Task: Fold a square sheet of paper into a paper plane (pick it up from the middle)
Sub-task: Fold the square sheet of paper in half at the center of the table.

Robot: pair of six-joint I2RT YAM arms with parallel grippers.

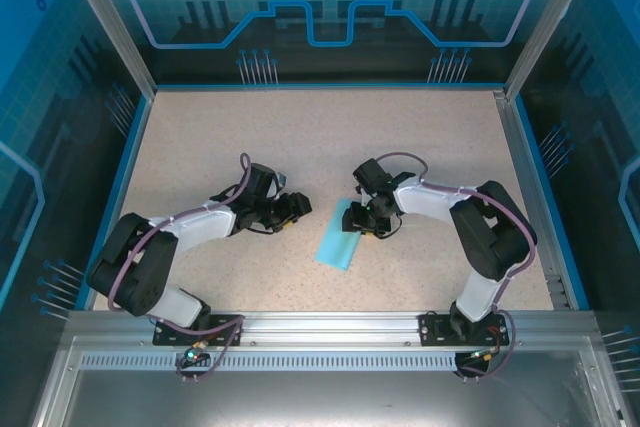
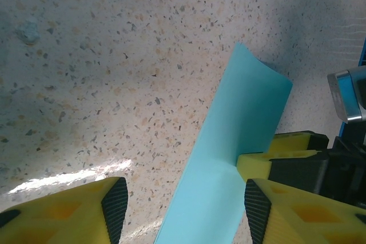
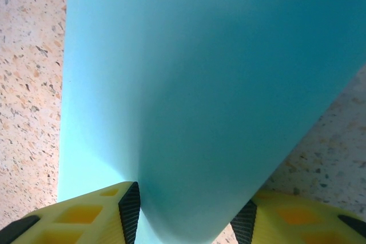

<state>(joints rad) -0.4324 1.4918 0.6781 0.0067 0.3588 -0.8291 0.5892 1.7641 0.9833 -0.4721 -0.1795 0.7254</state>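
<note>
The square sheet of paper (image 1: 337, 239) is light blue and doubled over into a long strip lying slantwise on the table between the arms. Its far end curls up (image 2: 260, 92). My right gripper (image 1: 374, 225) is at that upper end. In the right wrist view, the bowed paper (image 3: 217, 95) fills the gap between both pads, so my right gripper (image 3: 186, 221) is about half open around it. My left gripper (image 1: 297, 209) stands open just left of the strip. In its wrist view its fingers (image 2: 184, 210) straddle the near part of the strip without touching it.
The speckled tabletop (image 1: 300, 137) has free room at the back and on both sides. Blue rails and transparent walls (image 1: 130, 147) enclose it. One yellow finger of the right gripper (image 2: 269, 163) sits close beside my left gripper's right finger.
</note>
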